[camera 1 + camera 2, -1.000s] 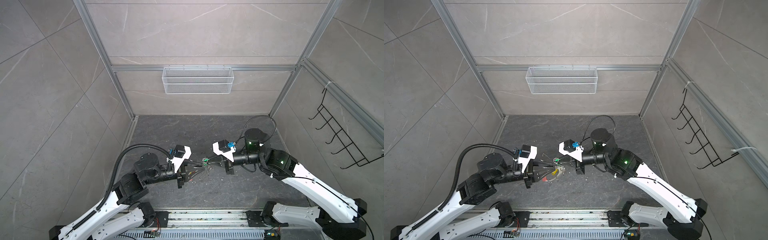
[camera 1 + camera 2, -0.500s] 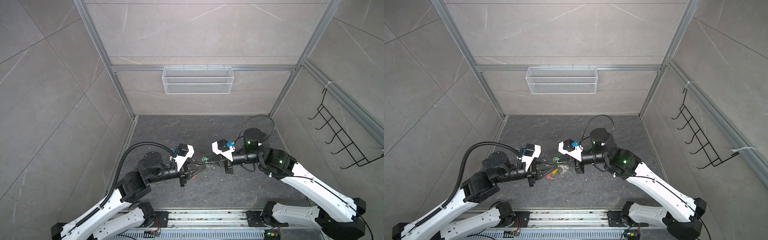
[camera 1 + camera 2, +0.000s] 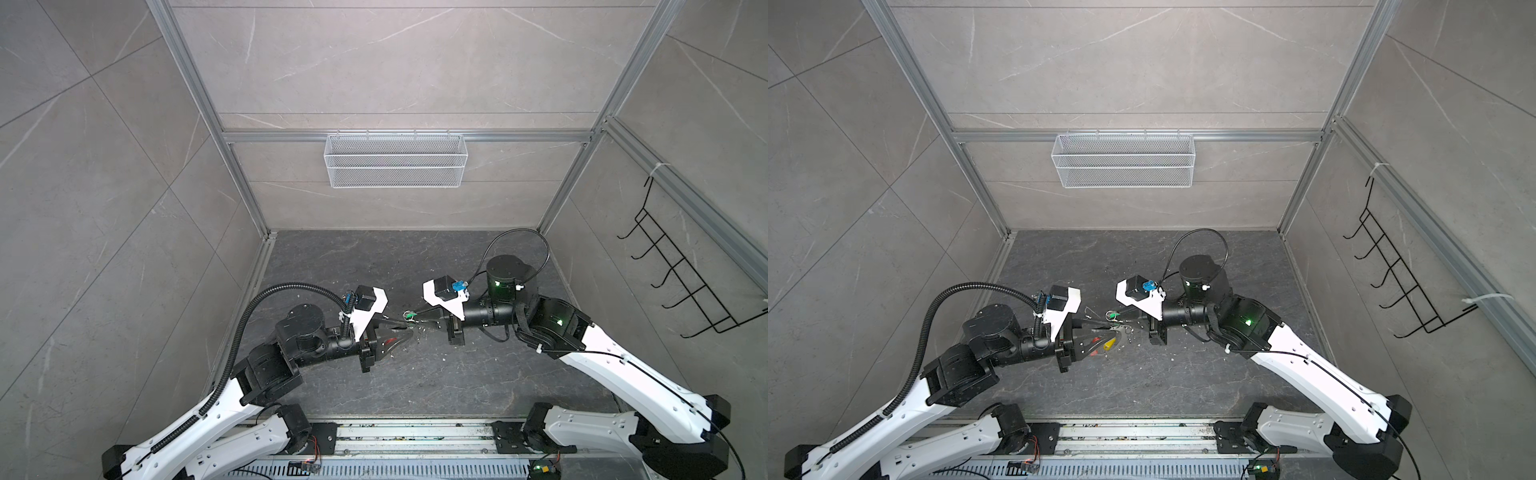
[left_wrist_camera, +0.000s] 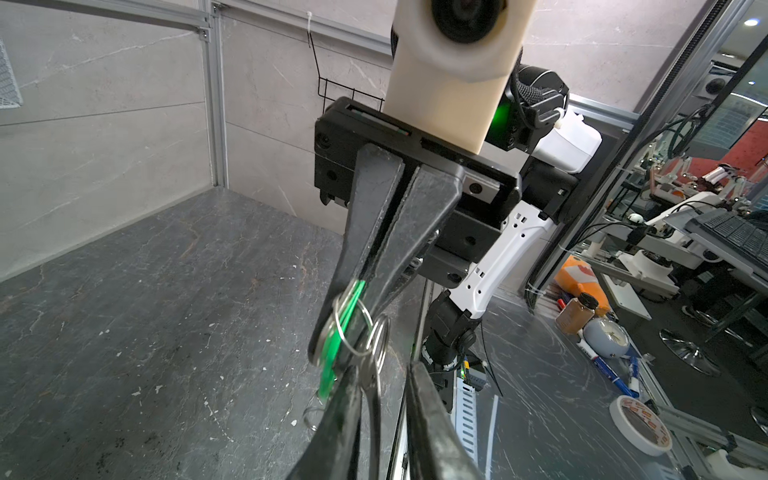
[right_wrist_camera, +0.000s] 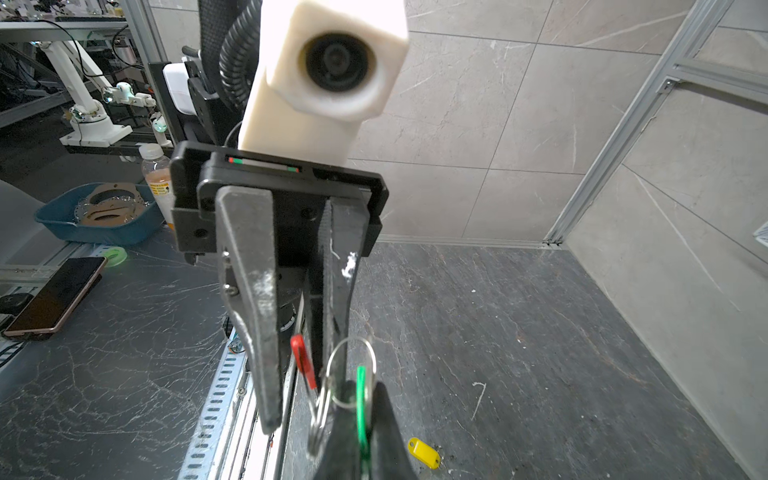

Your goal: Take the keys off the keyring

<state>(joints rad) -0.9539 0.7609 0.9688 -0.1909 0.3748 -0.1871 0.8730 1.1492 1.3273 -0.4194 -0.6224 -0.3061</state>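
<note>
Both arms are stretched low over the dark grey stone floor [image 5: 540, 353], their tips meeting near its middle. The right gripper [image 4: 347, 320] is clamped on the pale mint green key tag [image 5: 362, 399]. The left gripper [image 4: 384, 374] is held narrowly apart, with the red-sleeved dark wire keyring [image 5: 301, 363] between its fingers. Silver split rings [image 5: 351, 339] are bunched at the tag. The yellow-tagged key [image 5: 424, 453] lies loose on the floor beneath.
</note>
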